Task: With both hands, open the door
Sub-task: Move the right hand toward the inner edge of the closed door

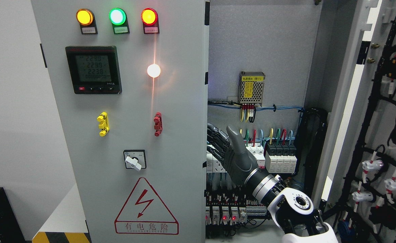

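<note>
We see the cabinet [262, 44] with its left door [181, 135] shut and filling the picture's left half; the right door [350, 101] stands swung wide at the far right, its inner side strung with cables. Between them, breakers [280, 158] and wiring show inside. Our right hand [233, 153] reaches in from lower right, fingers [216, 138] stretched out behind the left door's free edge, thumb upright. On that door sit a meter [93, 70], three lamps [117, 17] and a switch [134, 159].
</note>
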Robot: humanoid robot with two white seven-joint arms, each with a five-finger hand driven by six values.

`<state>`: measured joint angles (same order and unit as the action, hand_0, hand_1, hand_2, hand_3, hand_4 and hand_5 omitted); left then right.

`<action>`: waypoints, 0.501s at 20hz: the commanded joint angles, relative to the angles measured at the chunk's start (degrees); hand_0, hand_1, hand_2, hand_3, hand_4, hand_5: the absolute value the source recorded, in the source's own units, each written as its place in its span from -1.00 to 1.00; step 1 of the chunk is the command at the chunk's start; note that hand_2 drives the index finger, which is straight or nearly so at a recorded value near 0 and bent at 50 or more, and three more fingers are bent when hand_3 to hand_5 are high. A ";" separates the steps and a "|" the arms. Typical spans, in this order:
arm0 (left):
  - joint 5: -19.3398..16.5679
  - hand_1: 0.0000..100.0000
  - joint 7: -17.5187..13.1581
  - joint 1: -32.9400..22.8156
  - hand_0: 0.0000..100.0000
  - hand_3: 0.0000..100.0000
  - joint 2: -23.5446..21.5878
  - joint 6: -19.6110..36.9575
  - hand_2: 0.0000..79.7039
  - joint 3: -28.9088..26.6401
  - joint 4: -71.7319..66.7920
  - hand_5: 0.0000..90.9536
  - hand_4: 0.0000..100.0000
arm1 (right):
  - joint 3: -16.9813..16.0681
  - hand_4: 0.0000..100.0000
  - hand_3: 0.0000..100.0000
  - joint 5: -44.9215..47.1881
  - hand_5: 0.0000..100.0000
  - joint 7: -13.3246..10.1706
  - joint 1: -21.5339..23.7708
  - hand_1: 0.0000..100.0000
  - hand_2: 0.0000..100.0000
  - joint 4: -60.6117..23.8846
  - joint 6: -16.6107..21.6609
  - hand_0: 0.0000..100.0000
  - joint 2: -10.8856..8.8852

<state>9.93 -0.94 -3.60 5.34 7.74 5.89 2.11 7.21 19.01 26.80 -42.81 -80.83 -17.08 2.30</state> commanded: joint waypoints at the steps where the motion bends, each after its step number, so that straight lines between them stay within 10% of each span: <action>1: 0.00 -1.00 -0.03 0.00 -1.00 -1.00 0.02 -0.09 -1.00 0.00 0.00 -1.00 -1.00 | -1.50 -1.00 -1.00 0.68 -1.00 0.19 -0.70 -1.00 -1.00 1.72 0.03 -1.00 -0.02; 10: 0.00 -1.00 -0.03 0.00 -1.00 -1.00 -0.07 -0.18 -1.00 0.00 0.00 -1.00 -1.00 | -1.50 -1.00 -1.00 3.05 -1.00 4.32 -1.75 -1.00 -1.00 3.74 -0.23 -1.00 -0.02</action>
<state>9.93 -0.94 -3.60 5.33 7.78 5.90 2.11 6.35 21.39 30.00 -43.92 -79.21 -17.20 2.29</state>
